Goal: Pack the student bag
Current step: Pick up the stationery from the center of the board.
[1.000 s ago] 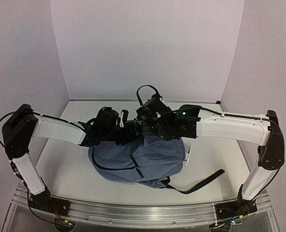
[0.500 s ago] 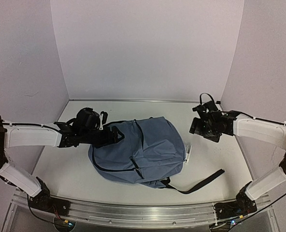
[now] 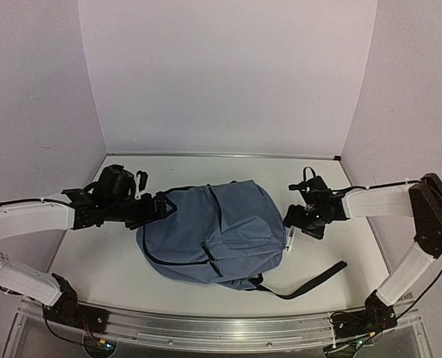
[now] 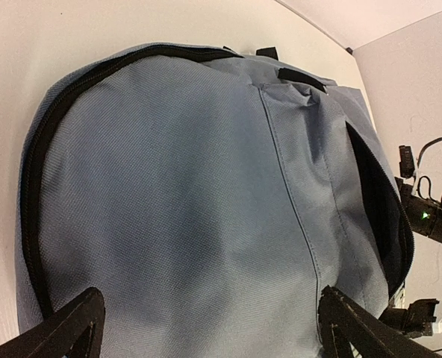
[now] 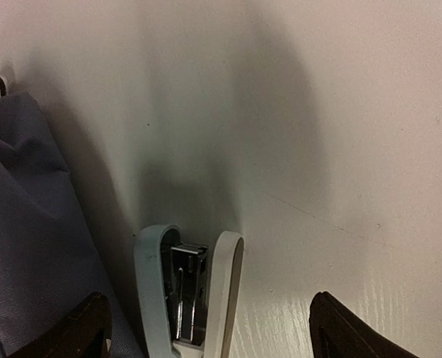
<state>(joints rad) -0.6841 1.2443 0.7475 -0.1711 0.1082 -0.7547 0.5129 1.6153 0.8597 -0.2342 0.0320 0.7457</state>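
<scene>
You're holding the right tool (image 5: 210, 317), spread wide, over a small pale-blue-and-white stapler (image 5: 187, 287) lying on the white desk (image 5: 340, 149) just beside the right flank of the large slate-blue fabric backpack (image 3: 213, 231) mid-desk, its long axis crossing your closing line, while the left tool (image 3: 160, 205), also spread, is sitting farther off.

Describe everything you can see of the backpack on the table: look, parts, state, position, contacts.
The backpack is slate-blue woven fabric, soft and rounded, lying flat on the white table. A black zip curves round its edge, and the front pocket gapes, dark inside. A black carry loop sits at its top; one black strap trails over the table toward the near right. A pale stapler lies close beside its right edge; contact is unclear.
</scene>
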